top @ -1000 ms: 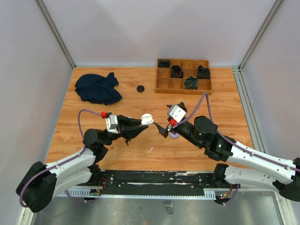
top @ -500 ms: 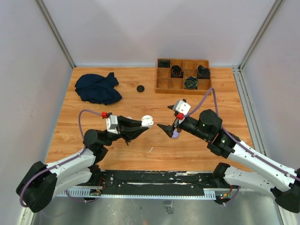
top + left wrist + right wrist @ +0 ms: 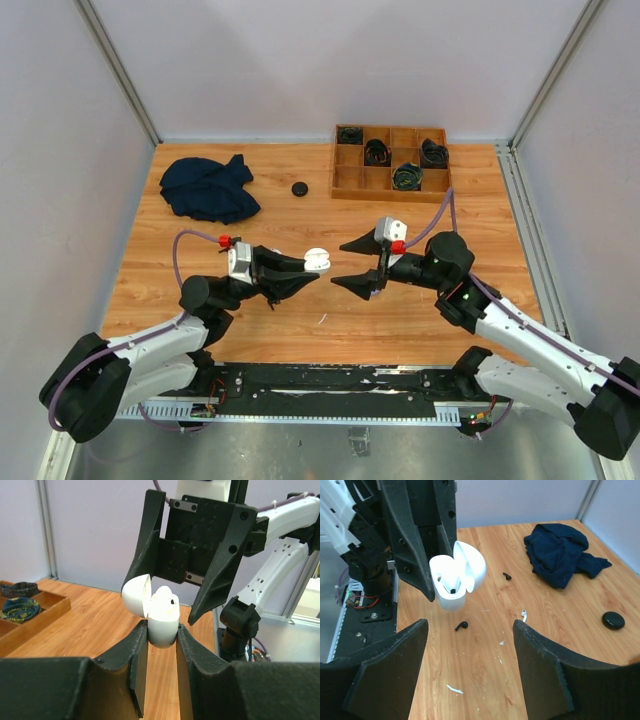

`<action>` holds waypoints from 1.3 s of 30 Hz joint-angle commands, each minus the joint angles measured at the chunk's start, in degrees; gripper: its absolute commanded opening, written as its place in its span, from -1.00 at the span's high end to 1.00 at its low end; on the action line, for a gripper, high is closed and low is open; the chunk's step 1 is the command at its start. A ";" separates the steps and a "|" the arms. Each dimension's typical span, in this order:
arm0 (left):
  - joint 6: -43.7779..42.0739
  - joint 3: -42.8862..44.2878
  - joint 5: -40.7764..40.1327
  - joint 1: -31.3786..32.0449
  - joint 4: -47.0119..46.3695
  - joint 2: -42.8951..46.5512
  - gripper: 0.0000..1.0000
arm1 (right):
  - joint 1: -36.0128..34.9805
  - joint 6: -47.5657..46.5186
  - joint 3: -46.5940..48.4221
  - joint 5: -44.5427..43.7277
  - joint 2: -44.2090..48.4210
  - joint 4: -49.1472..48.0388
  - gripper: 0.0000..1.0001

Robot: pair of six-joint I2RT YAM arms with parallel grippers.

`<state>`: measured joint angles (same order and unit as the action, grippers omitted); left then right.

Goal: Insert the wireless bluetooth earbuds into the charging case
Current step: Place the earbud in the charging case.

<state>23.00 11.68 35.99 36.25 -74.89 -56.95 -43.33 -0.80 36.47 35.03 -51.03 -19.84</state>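
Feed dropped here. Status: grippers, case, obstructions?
Left gripper shut on white clamshell charging case, lid open. Right gripper open, empty, facing it. Small black stemmed earbud loose on wooden table. Nothing between them.

One white open charging case [image 3: 451,597], one black round case [image 3: 613,620], two black stemmed earbuds [image 3: 461,626], one loose white earbud [image 3: 523,614], one dark blue cloth [image 3: 562,552], four coiled black cables [image 3: 406,177], one wooden tray [image 3: 349,178].

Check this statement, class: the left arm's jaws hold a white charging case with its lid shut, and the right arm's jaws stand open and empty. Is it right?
One thing is wrong: the lid is open, not shut. The left wrist view shows the white charging case held by the left gripper with its lid tipped back. The right gripper does have open, empty jaws.
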 commanded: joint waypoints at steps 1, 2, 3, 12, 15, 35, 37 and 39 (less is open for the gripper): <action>2.21 2.23 1.47 0.49 -5.12 -0.44 0.99 | 1.28 2.77 -1.35 5.99 -1.07 -9.75 -0.34; 2.29 2.35 1.61 0.44 -5.14 -0.44 0.99 | 1.29 2.92 -1.26 6.19 -1.50 -10.16 -0.29; 2.33 2.49 1.67 0.48 -5.10 -0.43 0.99 | 1.24 3.11 -1.15 6.61 -1.91 -10.53 -0.24; 3.64 3.39 2.50 0.49 -6.55 -1.62 1.00 | 1.29 7.35 -1.32 10.03 -5.07 -16.97 0.25; 3.94 3.58 2.51 0.49 -6.99 -1.92 0.99 | 1.31 8.03 -1.37 10.88 -5.42 -18.30 0.29; 7.06 3.85 3.16 0.71 -11.55 -3.67 0.99 | 1.30 14.21 -1.28 14.13 -7.75 -25.29 0.35; 7.33 3.99 3.27 0.87 -12.11 -3.93 0.99 | 1.30 15.20 -1.23 14.43 -8.32 -26.25 0.36; 7.48 4.12 3.27 1.13 -12.40 -4.10 0.99 | 1.26 15.74 -1.14 14.54 -8.63 -26.76 0.38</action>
<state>29.65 13.93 38.63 36.53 -83.05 -60.58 -42.68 12.45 35.38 48.16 -59.20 -42.02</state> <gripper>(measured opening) 0.292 0.321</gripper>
